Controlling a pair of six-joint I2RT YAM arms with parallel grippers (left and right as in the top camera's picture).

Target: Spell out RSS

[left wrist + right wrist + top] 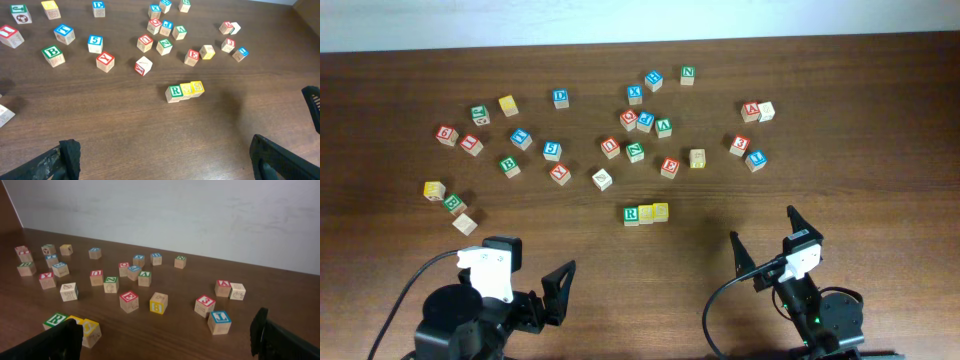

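While both arms sit at the near edge of the table (880,180), each end effector is spread wide and holds nothing. The left end effector (167,165) has its two dark fingers (67,159) at the lower corners of its wrist view, with bare wood between them. The right end effector (768,238) is likewise parted and touches no block.

Between the two arms and a little farther out, three blocks lie in a short row, side against side. The green R block (631,214) is at the left end, the first yellow block (646,213) is in the middle, and the second yellow block (661,211) is at the right end. The yellow letters are too faint to read with certainty.

Beyond the row, apart from it, stand a white-faced block (603,179) and a red E block (669,167). Farther out, many more letter blocks are scattered across the table, right up to its far edge.
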